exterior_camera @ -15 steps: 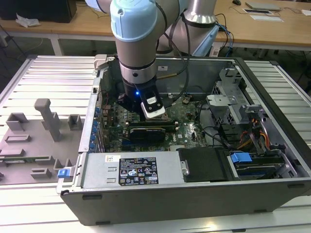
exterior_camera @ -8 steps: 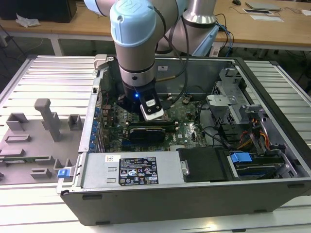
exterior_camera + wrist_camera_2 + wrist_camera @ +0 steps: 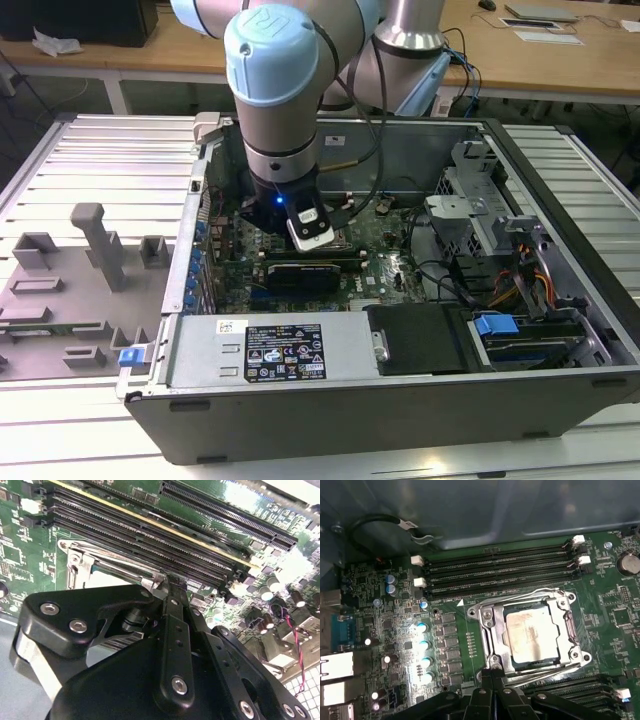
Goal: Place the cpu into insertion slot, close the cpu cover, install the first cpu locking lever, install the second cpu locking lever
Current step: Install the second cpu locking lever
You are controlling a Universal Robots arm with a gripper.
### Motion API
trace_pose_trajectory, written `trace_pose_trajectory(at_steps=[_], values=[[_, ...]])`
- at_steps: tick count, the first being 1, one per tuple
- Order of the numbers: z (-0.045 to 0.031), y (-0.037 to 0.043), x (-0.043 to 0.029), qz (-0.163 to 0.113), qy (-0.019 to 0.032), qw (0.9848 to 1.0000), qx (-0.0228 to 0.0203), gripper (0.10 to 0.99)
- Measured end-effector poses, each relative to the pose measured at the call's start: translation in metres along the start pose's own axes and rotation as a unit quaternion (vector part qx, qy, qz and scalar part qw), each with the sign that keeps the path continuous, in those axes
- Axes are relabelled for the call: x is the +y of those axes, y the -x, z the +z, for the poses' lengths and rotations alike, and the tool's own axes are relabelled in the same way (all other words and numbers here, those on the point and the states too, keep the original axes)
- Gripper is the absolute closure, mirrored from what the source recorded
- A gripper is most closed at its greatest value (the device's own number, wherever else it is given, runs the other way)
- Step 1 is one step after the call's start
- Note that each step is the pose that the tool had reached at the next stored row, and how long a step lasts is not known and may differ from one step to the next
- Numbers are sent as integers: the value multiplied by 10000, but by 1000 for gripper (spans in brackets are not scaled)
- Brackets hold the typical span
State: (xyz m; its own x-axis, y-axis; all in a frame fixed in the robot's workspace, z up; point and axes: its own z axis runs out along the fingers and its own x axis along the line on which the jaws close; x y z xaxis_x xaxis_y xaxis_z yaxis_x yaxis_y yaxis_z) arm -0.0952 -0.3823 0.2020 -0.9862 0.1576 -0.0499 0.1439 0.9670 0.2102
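Starting close in the first wrist view: end effector clenched, fingers pinched together with nothing seen between them, tips down at the near edge of the cpu cover. Just past that, cpu lying flat in the insertion slot under the shut cover; likely light, stiff and easy to hurt, so best held only by its side edges. Farther off, thin springy locking lever, then long memory slots.
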Motion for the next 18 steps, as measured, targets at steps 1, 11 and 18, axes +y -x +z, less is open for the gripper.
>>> trace_pose_trajectory(at_steps=[1, 11, 18], values=[[6, -1, 0, 1, 15, 10000, 1, 980], [-268, 11, 60, -2, 22, 10000, -15, 980], [-564, 145, 124, 10, -98, 9999, -53, 980]])
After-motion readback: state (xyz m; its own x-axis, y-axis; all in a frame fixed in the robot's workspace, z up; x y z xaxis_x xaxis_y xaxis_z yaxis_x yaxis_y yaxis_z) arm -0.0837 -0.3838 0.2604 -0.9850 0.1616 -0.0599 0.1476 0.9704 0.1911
